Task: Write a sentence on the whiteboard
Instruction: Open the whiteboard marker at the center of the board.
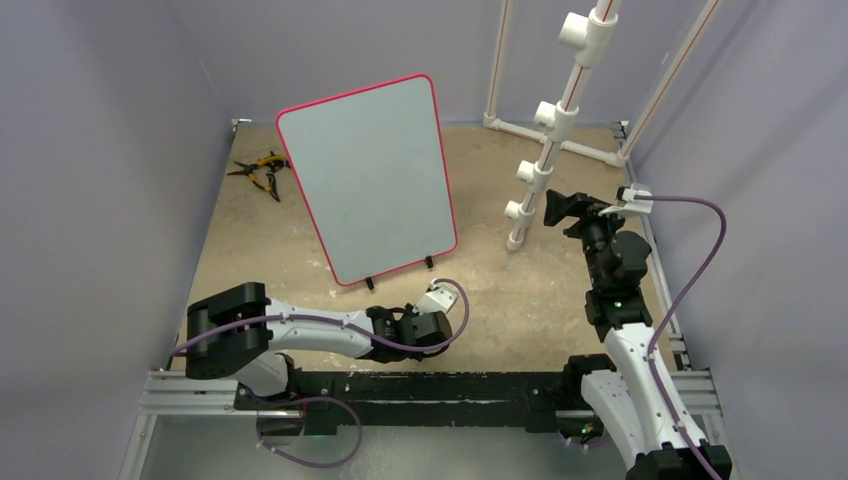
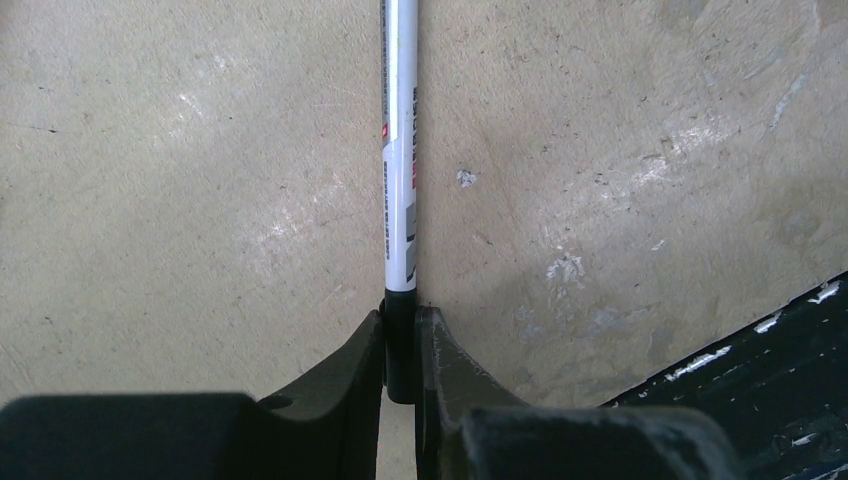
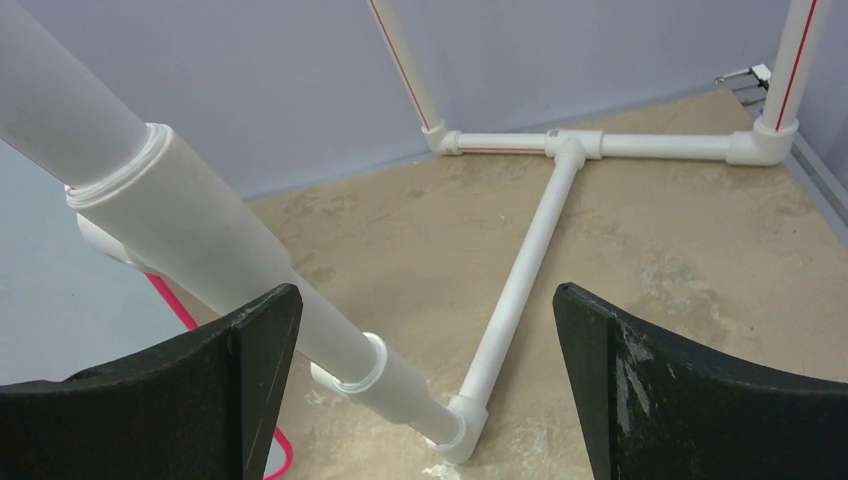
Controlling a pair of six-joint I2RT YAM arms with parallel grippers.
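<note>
The whiteboard [image 1: 370,180] stands tilted on small black feet at the middle back, its red-pink rim around a blank face; no sentence shows on it. Its lower corner also appears in the right wrist view as the whiteboard [image 3: 60,300]. My left gripper [image 1: 410,325] is low over the table in front of the board. In the wrist view the left gripper [image 2: 400,340] is shut on the black end of a white-barrelled marker [image 2: 400,150] that points straight away over the table. My right gripper [image 1: 560,205] hovers open beside the pipe frame, and the right gripper [image 3: 425,292] holds nothing.
A white PVC pipe frame [image 1: 555,130] rises at the back right, its sloping pipe [image 3: 200,240] close to my right gripper's left finger. Yellow-handled pliers [image 1: 262,172] lie at the back left. The black base rail [image 2: 760,380] runs along the near edge.
</note>
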